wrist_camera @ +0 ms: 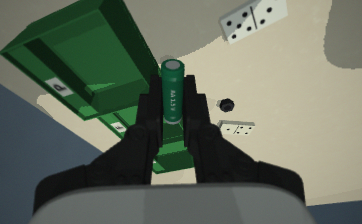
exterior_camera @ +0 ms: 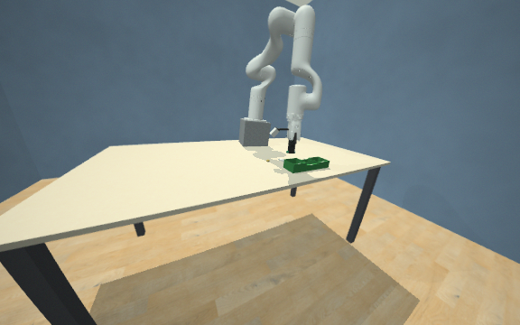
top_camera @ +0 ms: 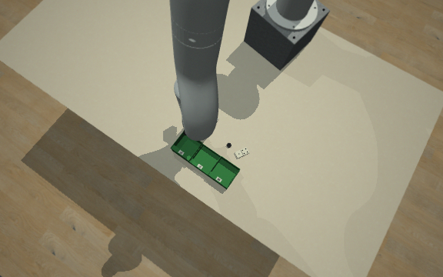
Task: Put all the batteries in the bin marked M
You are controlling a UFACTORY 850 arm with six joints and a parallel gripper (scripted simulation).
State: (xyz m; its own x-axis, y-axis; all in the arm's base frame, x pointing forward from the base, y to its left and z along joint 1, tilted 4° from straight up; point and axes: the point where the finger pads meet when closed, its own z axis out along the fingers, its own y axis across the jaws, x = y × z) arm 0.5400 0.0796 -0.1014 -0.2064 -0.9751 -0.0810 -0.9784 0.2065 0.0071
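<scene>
My gripper point(wrist_camera: 172, 90) is shut on a green AA battery point(wrist_camera: 172, 90) and holds it in the air above the green bins. The row of three green bins point(top_camera: 204, 161) stands near the table's edge; in the wrist view the bins point(wrist_camera: 89, 65) lie below and to the left of the battery. Each bin carries a small white label, and I cannot read the letters. In the top view the arm hides the gripper and covers the near end of the row. In the exterior view the gripper point(exterior_camera: 292, 145) hangs just above the bins point(exterior_camera: 307, 163).
Two white dominoes lie on the table, one in the wrist view at the top right point(wrist_camera: 252, 18) and one lower point(wrist_camera: 237, 128), the latter also in the top view point(top_camera: 241, 152). A small black round thing point(top_camera: 228, 145) lies beside it. The arm's grey base point(top_camera: 283, 28) stands at the back.
</scene>
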